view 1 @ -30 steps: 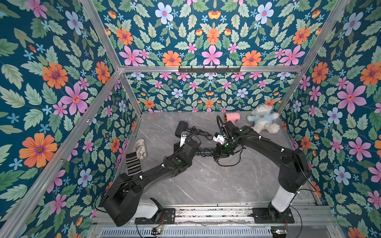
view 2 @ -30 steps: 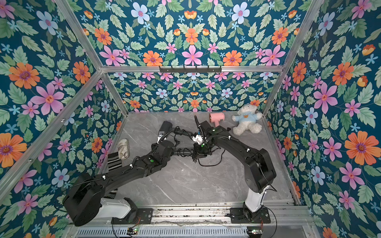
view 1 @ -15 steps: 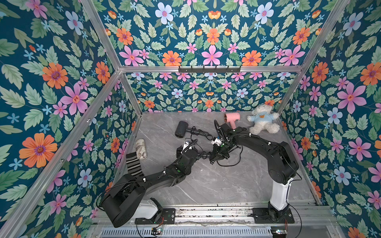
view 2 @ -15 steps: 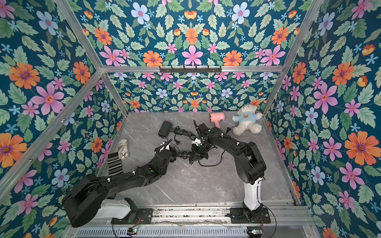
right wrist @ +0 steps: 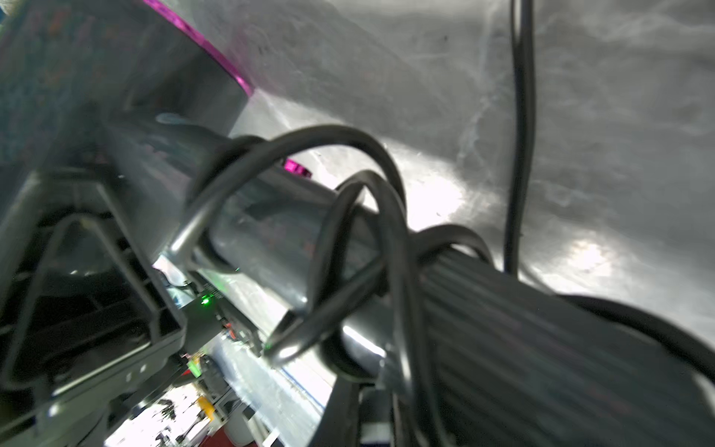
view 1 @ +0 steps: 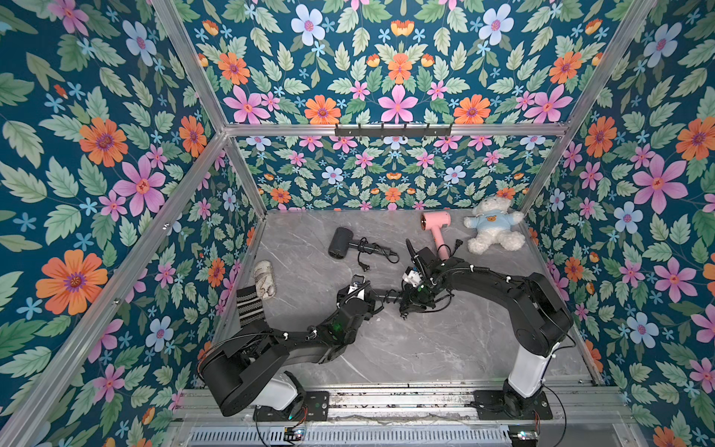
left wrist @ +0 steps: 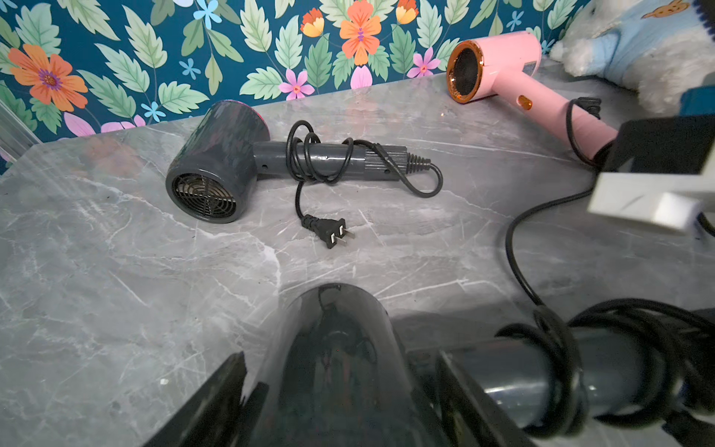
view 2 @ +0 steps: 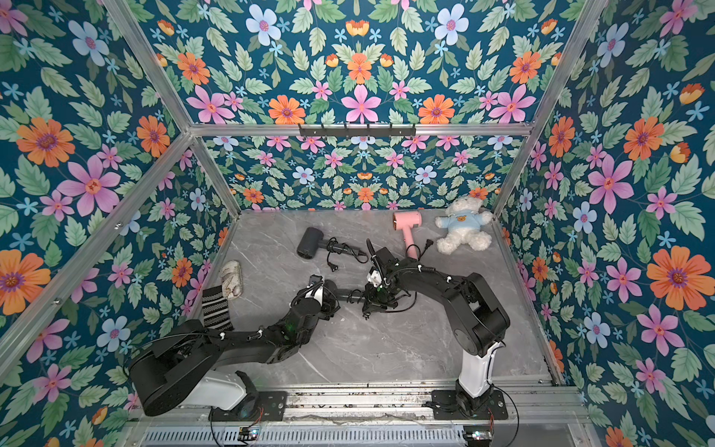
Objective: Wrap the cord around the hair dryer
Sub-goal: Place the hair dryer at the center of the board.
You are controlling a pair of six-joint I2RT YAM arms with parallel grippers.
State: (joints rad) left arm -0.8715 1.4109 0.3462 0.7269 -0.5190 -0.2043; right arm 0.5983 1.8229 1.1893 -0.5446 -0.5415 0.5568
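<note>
Though loose, cord (left wrist: 561, 340) around dryer (left wrist: 332, 348) (grey)

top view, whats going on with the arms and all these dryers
Two robot arms are working on winding a cord onto a dryer. The left claw is shut on its head. The cord already loops several times round the handle. The right claw is closed at the handle end among the loops; whether it pinches the cord is unclear. Further back lie a second dryer, its cord wound and plug loose, and a pink dryer.
</note>
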